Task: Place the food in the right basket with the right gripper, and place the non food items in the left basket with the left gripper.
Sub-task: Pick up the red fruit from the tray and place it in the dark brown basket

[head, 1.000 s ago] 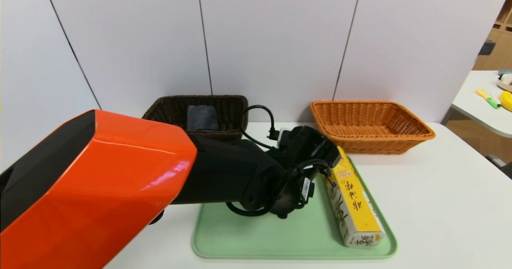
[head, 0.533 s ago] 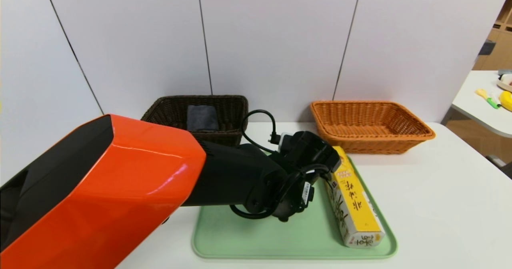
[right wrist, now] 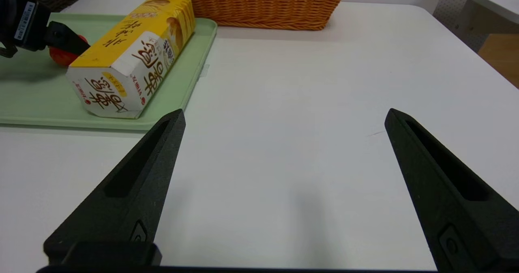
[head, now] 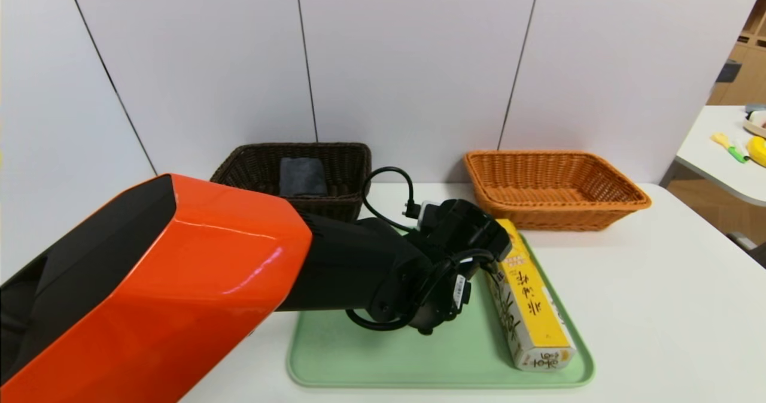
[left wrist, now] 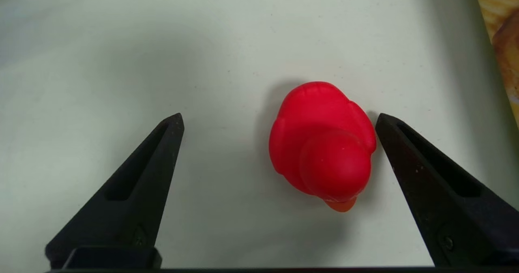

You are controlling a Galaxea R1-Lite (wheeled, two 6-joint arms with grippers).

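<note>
The red duck toy (left wrist: 322,143) stands on the green tray (head: 389,355), between the fingers of my open left gripper (left wrist: 279,117), close to one finger and far from the other. In the head view the left wrist (head: 455,253) hides the duck. Beside it on the tray lies the long yellow carton (head: 526,301), seen end-on in the right wrist view (right wrist: 134,54). A folded grey-blue cloth (head: 302,175) rests inside the dark brown left basket (head: 251,163). The orange right basket (head: 634,196) holds nothing. My right gripper (right wrist: 286,112) hovers open and empty over bare table to the right of the tray.
The white table (head: 658,301) extends right of the tray. Both baskets stand at the back against the wall panels. A second white table (head: 718,151) with small yellow and green items is at the far right.
The left arm has barely moved over the tray. The carton, cloth and baskets have not moved.
</note>
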